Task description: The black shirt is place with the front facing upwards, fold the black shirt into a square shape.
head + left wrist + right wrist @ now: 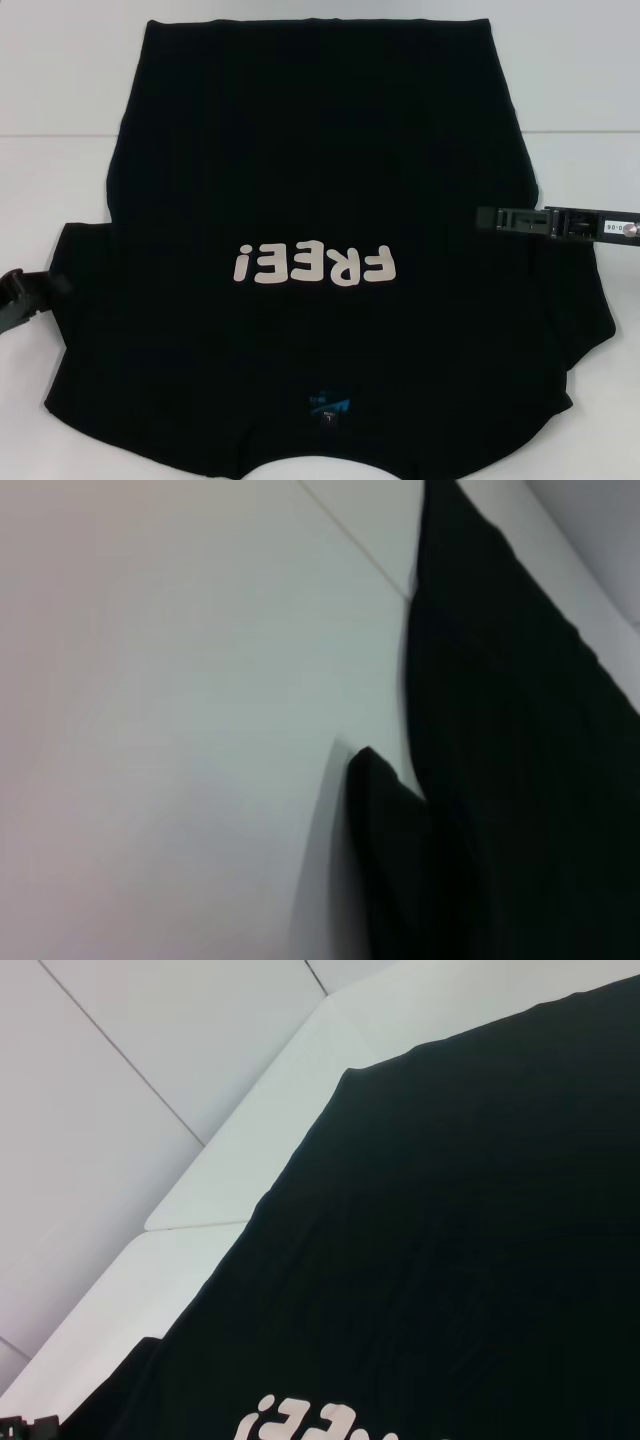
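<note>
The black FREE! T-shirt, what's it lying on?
The black cloth T-shirt lies front up on a white table, which shows all around it. Anything under the cloth is hidden. The right gripper reaches over its sleeve side.

You're looking at what appears to be a lab or test bench: a plain white table [70,90] made of panels joined edge to edge, with bare pale walls [120,1080] behind it. No household furnishings show.

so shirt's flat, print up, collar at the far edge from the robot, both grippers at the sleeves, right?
Not the collar. In the head view the shirt lies with its neck label nearest the robot, hem far. Left gripper and right gripper are at the sleeves.
</note>
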{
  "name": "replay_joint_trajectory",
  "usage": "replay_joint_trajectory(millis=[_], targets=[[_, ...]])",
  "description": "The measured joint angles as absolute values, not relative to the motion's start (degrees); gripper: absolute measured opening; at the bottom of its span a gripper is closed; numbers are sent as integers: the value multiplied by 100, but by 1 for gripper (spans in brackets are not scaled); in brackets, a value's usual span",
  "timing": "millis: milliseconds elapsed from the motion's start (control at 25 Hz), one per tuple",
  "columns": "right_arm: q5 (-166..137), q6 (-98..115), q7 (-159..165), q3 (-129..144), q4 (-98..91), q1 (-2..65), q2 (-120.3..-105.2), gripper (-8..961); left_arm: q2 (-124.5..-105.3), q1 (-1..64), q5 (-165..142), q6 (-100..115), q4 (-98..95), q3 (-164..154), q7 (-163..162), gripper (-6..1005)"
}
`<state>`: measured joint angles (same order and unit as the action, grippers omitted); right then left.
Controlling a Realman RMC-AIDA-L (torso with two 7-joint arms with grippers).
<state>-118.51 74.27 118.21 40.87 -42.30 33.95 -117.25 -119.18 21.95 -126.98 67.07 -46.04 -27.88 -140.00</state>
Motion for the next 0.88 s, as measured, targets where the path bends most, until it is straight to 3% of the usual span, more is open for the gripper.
replay_joint_trajectory(millis=[760,880], targets=[[-11843,7445,11821,4078,-4227,3386,-11724,928,-11927,2179,-12807,6977,-4787,-2743,-14026,44],[-11841,7445,11821,4078,-4227,3385,-11724,928,-11904,2179,-12831,7079,-4913,-2758,-13932,44]])
